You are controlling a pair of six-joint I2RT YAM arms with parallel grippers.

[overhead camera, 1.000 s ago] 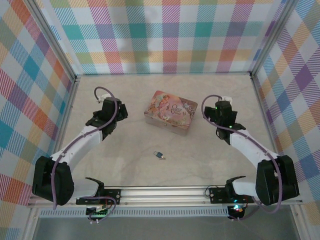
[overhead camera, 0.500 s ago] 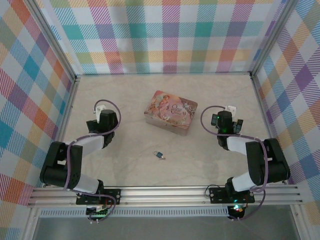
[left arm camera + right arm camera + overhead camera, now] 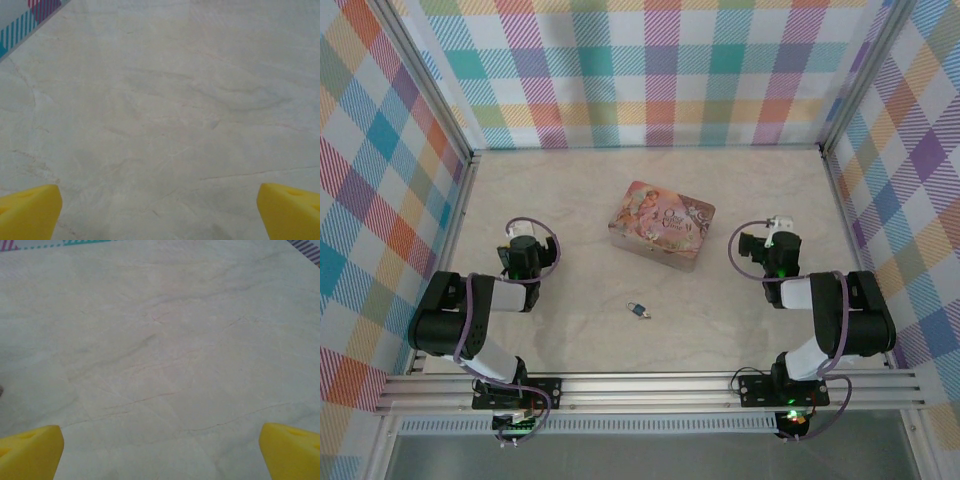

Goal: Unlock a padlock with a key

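A tiny blue padlock [image 3: 638,310] with a thin metal shackle lies on the marble table, in front of the tin. The key is hidden or too small to tell apart from it. My left gripper [image 3: 524,252] hangs low over the table's left side, well left of the padlock. Its yellow fingertips [image 3: 30,210] stand wide apart, open, over bare marble. My right gripper [image 3: 777,250] sits at the right side, equally far from the padlock. It is open too, with its fingertips [image 3: 290,450] spread and nothing between them.
A pink flower-patterned tin box [image 3: 662,224] stands at the table's middle, behind the padlock. Plaid walls close in the back and both sides. Both arms are folded back near their bases, beside a metal rail [image 3: 650,385] along the near edge.
Both arms have folded back toward their bases, drawing the grippers away from the tin and down toward the table. The padlock and tin have not moved.
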